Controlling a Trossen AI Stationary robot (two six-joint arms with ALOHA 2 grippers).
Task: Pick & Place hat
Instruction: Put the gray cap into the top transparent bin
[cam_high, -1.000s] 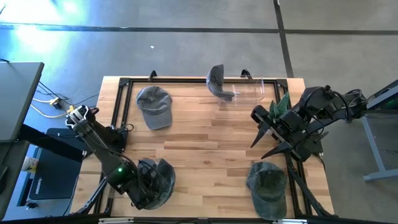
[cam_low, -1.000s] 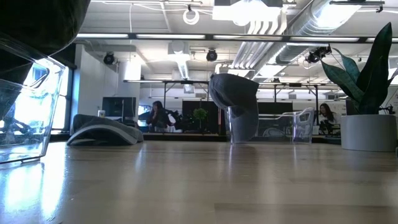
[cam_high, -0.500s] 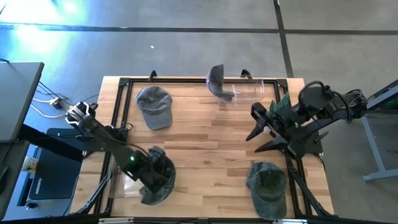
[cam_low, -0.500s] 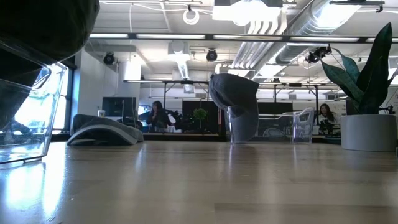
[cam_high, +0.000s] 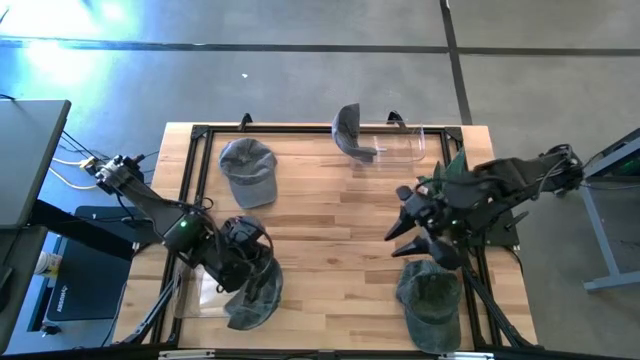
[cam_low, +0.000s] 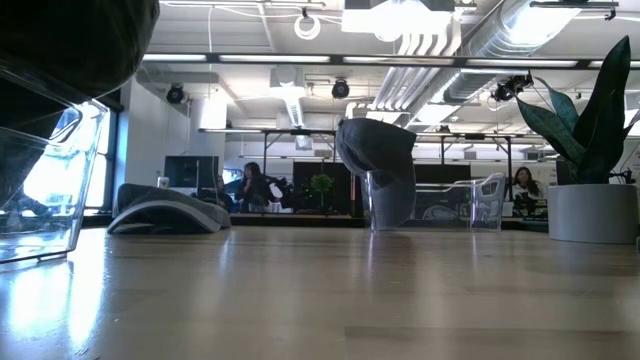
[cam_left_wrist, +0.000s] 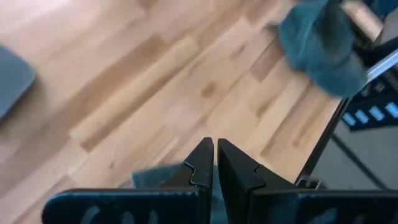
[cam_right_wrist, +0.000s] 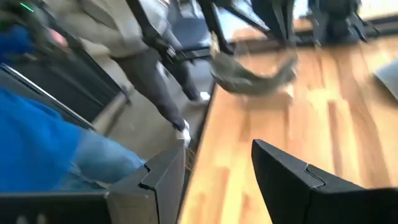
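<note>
Grey cap (cam_high: 250, 290) lies partly over its clear stand (cam_high: 205, 292) under shut left jaws; right jaws wide.

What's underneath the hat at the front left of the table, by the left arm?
The hat lies partly over a clear plastic stand on the wooden table. The stand's left part shows through; the part beneath the hat is hidden. The left gripper sits above, jaws shut.

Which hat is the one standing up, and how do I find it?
Look along the wooden table's far edge for the clear plastic stand. The dark grey hat perches on that stand's end. Every other hat but the front-left one lies flat on the wood.
</note>
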